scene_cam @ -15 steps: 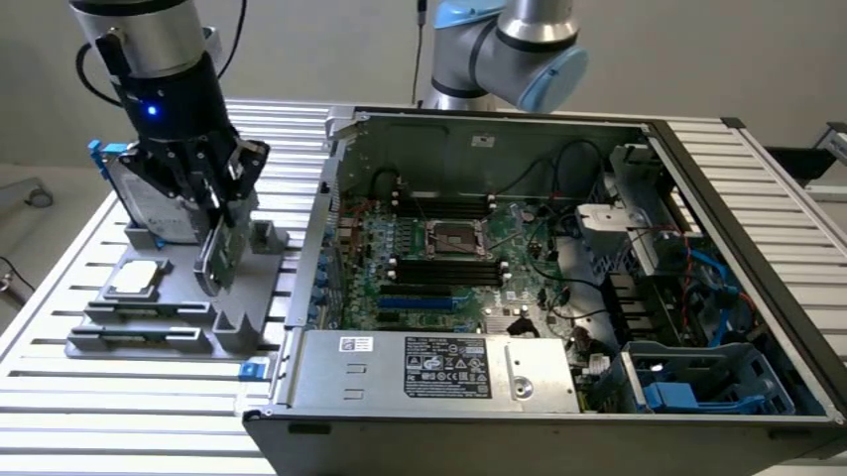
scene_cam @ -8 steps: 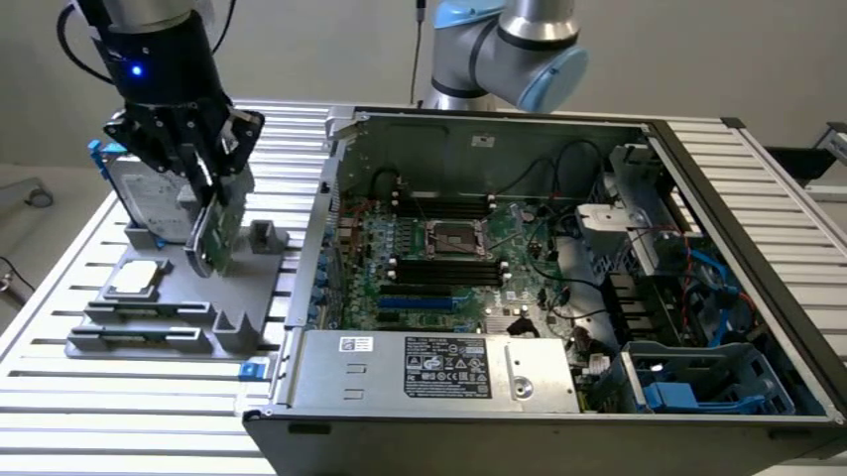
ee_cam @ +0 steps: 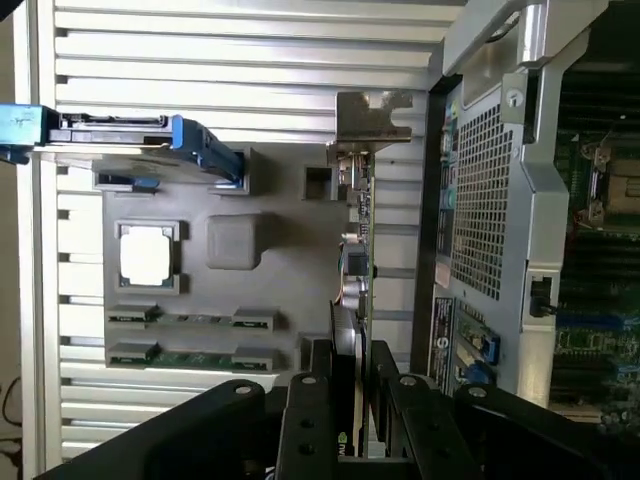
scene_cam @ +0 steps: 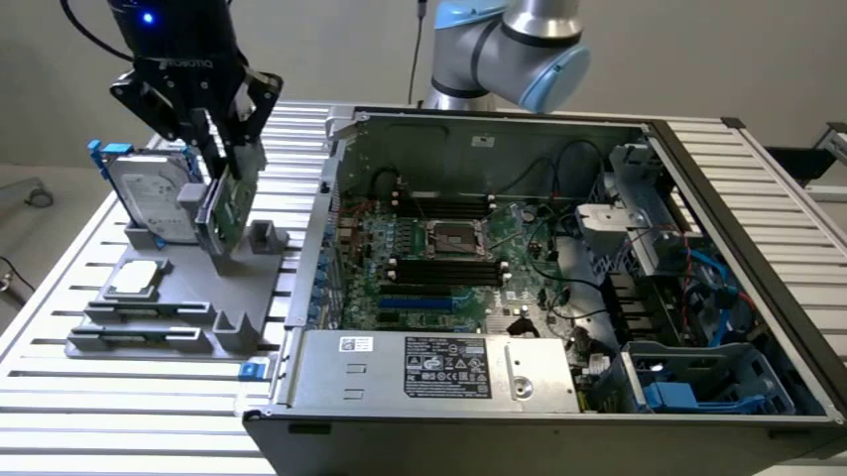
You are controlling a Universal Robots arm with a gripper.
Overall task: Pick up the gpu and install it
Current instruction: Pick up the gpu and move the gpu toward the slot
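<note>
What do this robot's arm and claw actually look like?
The arm is a silver tube with rounded light-blue joint caps. The claw is black, with jointed fingers, white ROBOTIQ lettering on its body, a small blue light above and a black cable alongside.

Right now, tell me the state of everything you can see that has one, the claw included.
claw: shut on the gpu's two faces.
gpu: upright on edge at the gray holder, gripped.
hard drive: upright in the holder, apart from the claw.
processor chip: lying flat in the holder's recess.
computer case: side open, motherboard exposed.
</note>
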